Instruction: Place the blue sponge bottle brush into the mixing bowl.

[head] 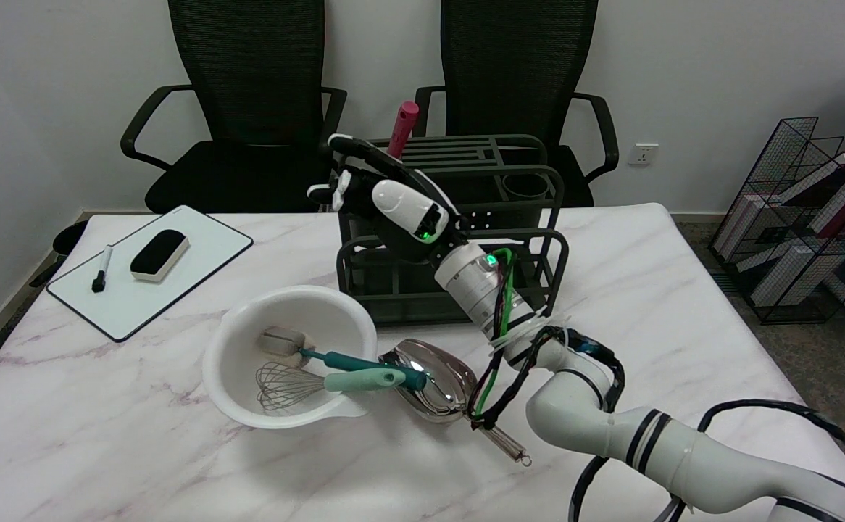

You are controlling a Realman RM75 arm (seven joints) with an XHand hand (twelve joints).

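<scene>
The white mixing bowl (pixel 248 319) sits on the marble table, front centre. Inside it lies the bottle brush (pixel 335 358): a pale sponge head on the bowl's floor, and a dark teal handle running right over the rim. A wire whisk (pixel 288 386) with a light green handle lies in the bowl beside it. My right hand (pixel 383 199) hangs above and behind the bowl, in front of the dark rack, fingers apart and holding nothing. It is well clear of the brush.
A dark green metal rack (pixel 466 239) stands behind the bowl with a pink-topped item (pixel 402 127) in it. A shiny metal scoop (pixel 433 380) lies right of the bowl. A whiteboard (pixel 198 239) with marker (pixel 101 270) and eraser (pixel 159 254) lies at the left. Two chairs stand beyond.
</scene>
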